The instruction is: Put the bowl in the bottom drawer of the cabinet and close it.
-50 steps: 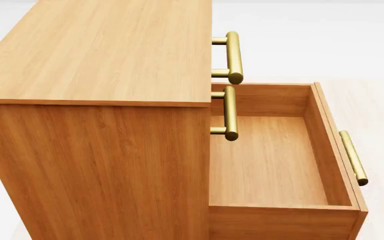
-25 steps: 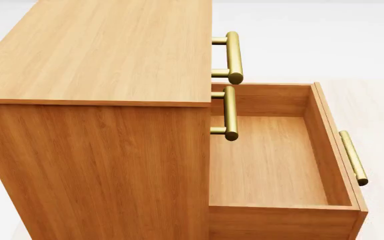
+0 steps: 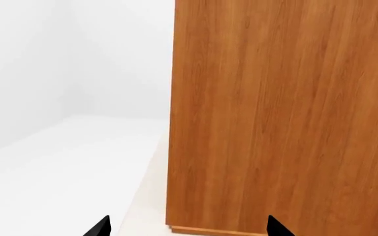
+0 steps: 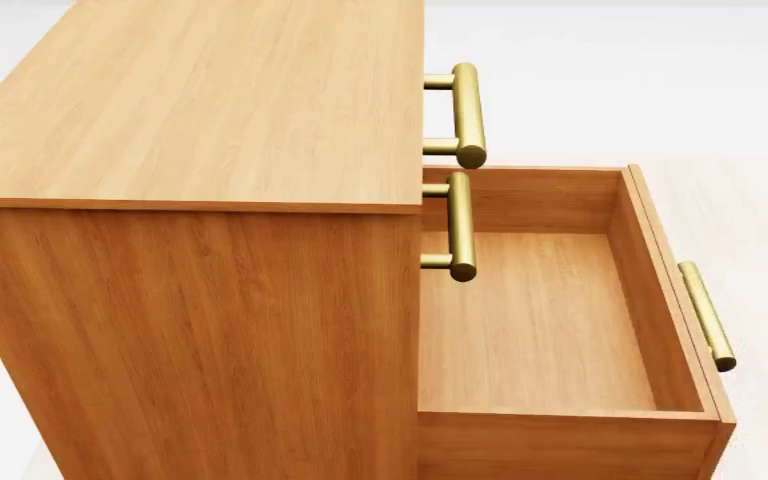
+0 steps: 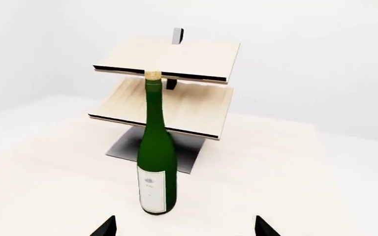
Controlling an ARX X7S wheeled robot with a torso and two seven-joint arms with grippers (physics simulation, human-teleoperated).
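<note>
Bottom drawer open; bowl, jaws unseen from head cam.

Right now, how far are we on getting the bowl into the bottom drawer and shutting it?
Done: the honey-brown wooden bottom drawer of the tall wood-grain cabinet stands pulled out, with nothing in it. In hand: nothing; the left claw and right claw are both open. The right one faces a green glass wine bottle before a pale wooden rack. Left: find the bowl, unseen in every view, place it, close the drawer.
</note>
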